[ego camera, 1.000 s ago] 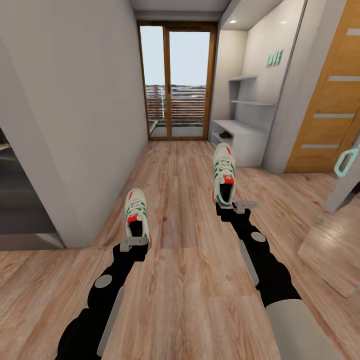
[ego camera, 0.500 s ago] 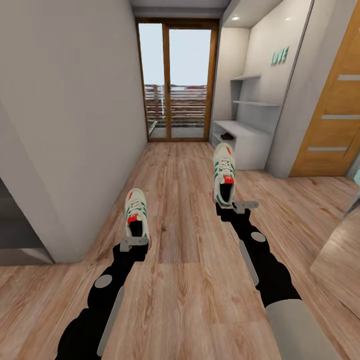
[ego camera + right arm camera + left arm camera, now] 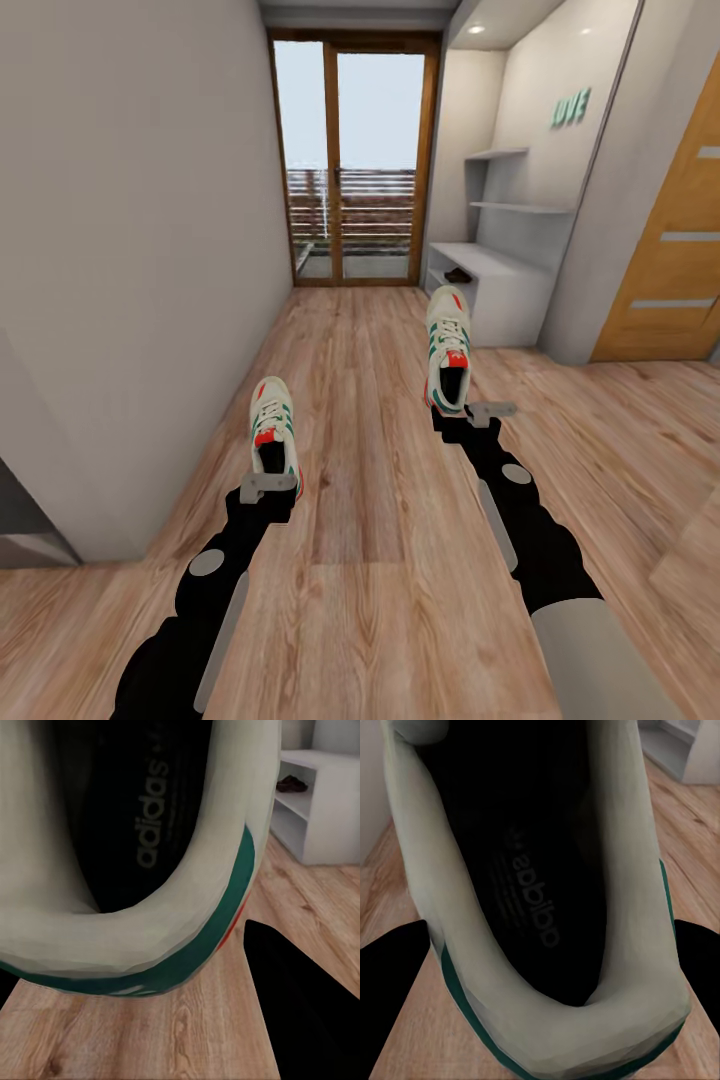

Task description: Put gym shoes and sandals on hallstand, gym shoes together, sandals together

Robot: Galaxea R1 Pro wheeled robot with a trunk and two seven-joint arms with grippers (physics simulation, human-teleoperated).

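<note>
Ahead, both arms, shoes (image 3: 272,428) aloft

Corridor floor (image 3: 370,330) lies open ahead to the hallstand (image 3: 500,285); grey wall (image 3: 130,250) close beside the left arm.

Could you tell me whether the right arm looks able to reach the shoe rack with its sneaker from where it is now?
Probably not yet: the right gripper holds its gym shoe well short of the hallstand, though bare floor leaves the way free.

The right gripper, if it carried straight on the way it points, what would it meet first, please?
Probably the floor: the right gripper, shut on a gym shoe, points forward and down at the boards, though depth is unclear.
</note>
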